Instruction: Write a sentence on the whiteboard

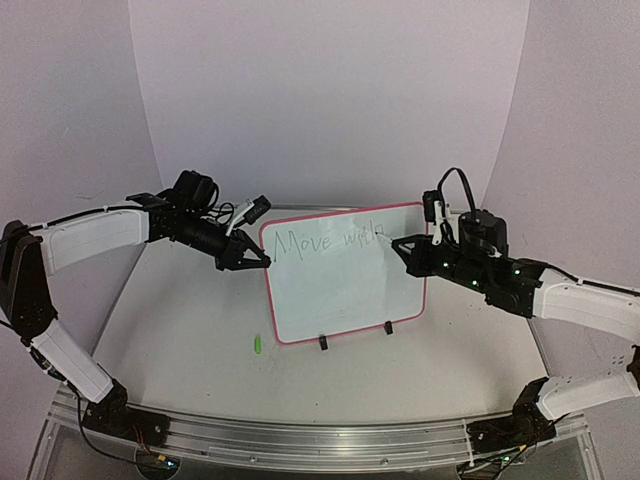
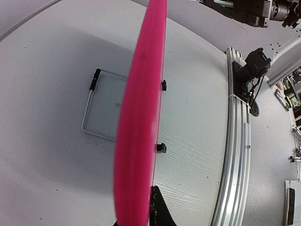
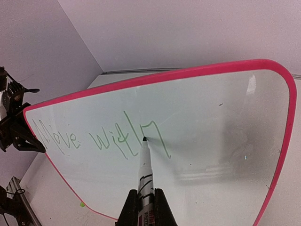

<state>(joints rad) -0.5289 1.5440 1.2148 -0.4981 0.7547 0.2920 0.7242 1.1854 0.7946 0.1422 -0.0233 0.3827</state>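
As seen from above, the whiteboard [image 1: 345, 290] is stood upright in the middle of the tabletop [image 1: 170, 340], long axis left to right, its upper left corner clamped by the left gripper [image 1: 263, 260]. From the left wrist, its glossy pink frame [image 2: 141, 117] is met edge-on, wire stand [image 2: 87, 110] and black clip feet [image 2: 163, 85] revealed. From the right wrist, a marker [image 3: 146, 174] is pinched by the right gripper [image 3: 146, 209], tip pressed to the green sentence [image 3: 103, 139].
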